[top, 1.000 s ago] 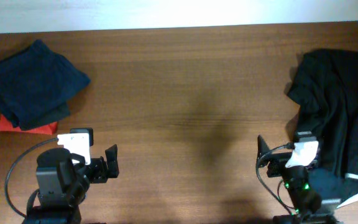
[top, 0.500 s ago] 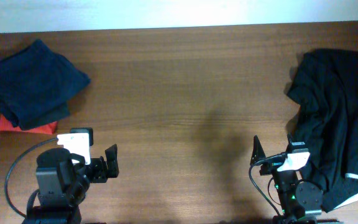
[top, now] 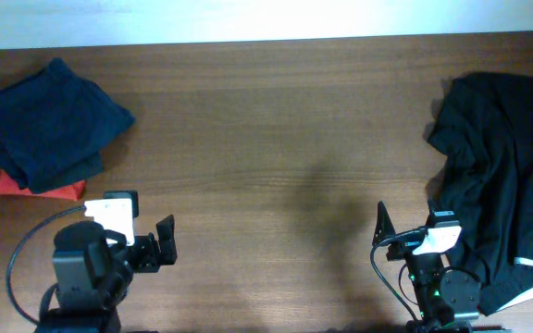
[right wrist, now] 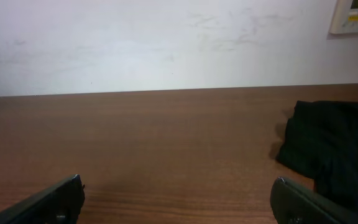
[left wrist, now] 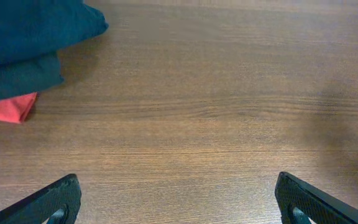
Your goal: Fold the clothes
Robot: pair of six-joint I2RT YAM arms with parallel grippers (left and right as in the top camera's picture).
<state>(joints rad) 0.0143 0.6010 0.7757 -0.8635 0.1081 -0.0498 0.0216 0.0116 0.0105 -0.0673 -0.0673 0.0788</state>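
Note:
Folded dark navy shorts (top: pixel 49 120) lie at the far left of the table on top of a red cloth (top: pixel 37 187); both show in the left wrist view, the navy shorts (left wrist: pixel 23 37) above the red cloth (left wrist: pixel 8 109). A larger black garment (top: pixel 502 176) with pale trim lies crumpled at the right edge and shows in the right wrist view (right wrist: pixel 337 143). My left gripper (top: pixel 163 242) is open and empty near the front edge. My right gripper (top: pixel 405 231) is open and empty, just left of the black garment.
The brown wooden table (top: pixel 276 139) runs across the view. A white wall (right wrist: pixel 166 43) stands behind the table's far edge, with a pale wall panel (right wrist: pixel 356 15) at its upper right.
The right arm lowered slightly beside the black garment, then stayed still. The left arm has not moved.

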